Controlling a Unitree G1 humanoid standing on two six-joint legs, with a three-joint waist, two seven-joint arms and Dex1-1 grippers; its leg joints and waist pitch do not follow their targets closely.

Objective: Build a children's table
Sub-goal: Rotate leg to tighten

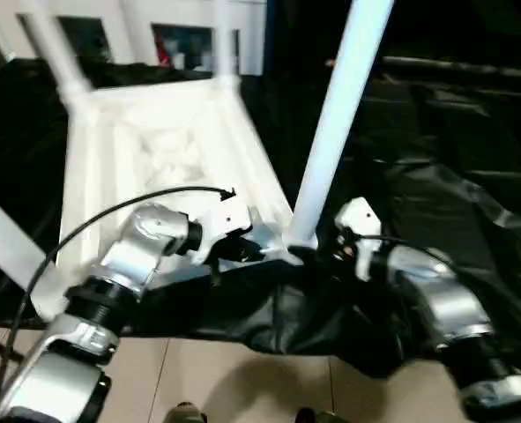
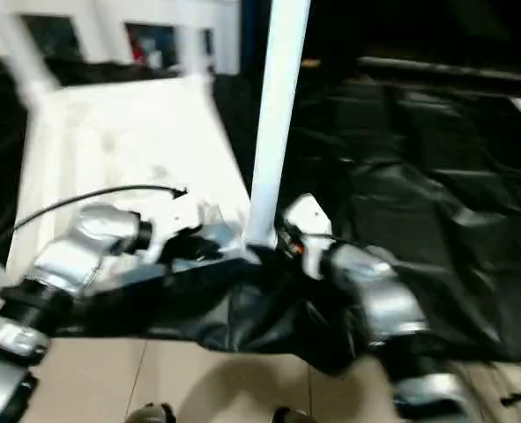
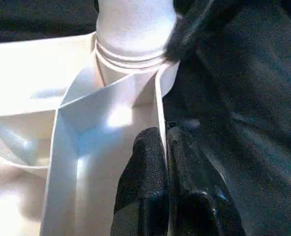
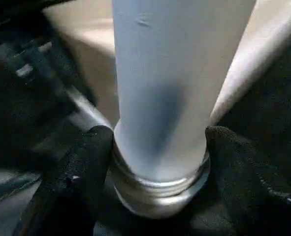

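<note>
On the black sheet [image 1: 436, 176] your tabletop [image 1: 154, 150] lies upside down. The leg [image 1: 335, 123] stands in its near corner socket; your right gripper [image 4: 155, 162] pinches its base to turn it, while the left gripper [image 3: 166, 162], fingers pressed on the rim, steadies the top.

One white table top [image 1: 163, 150] lies upside down on one black sheet [image 1: 436, 167]. Four white legs stand in it: near right [image 1: 335, 123], near left [image 1: 4, 238], far left [image 1: 57, 53], far right [image 1: 225, 40]. Two end effectors: left [image 1: 242, 238], right [image 1: 326, 247].
</note>
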